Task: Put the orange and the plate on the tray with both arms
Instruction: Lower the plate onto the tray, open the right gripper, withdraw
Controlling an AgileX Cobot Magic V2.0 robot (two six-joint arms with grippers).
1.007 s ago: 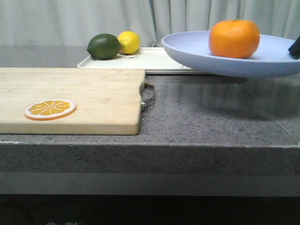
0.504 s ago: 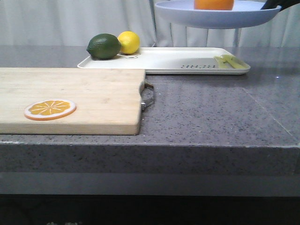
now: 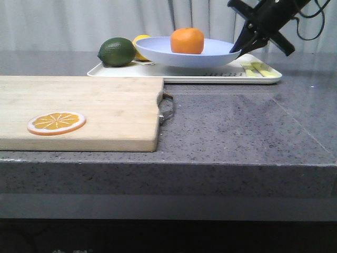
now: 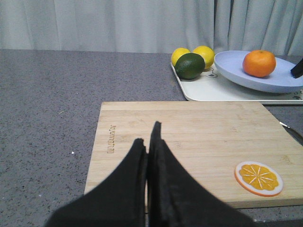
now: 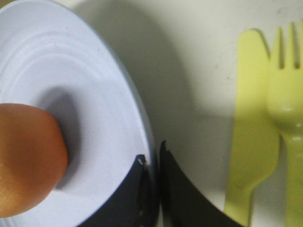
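We see the right gripper (image 3: pixel 238 50) clamped on the rim of the plate (image 3: pixel 158 50), which sits over the tray (image 3: pixel 179 75) with the orange (image 3: pixel 187 40) resting in its middle; whether the plate touches the tray we cannot tell. The left gripper (image 4: pixel 150 137) hangs above the cutting board (image 4: pixel 189 132), its fingers pressed together on nothing. A lime (image 3: pixel 116 51) and two lemons (image 3: pixel 138 43) lie at the tray's left end, a yellow knife (image 5: pixel 251 132) and fork (image 5: pixel 289 109) at its right.

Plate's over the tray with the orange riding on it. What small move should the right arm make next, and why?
Probably lower it slightly until it rests flat, then open. The right tool pinches the rim of the plate, which carries the orange above the tray; the front view shows it just above the tray, though contact is hard to judge. It sits clear of the yellow knife and fork.
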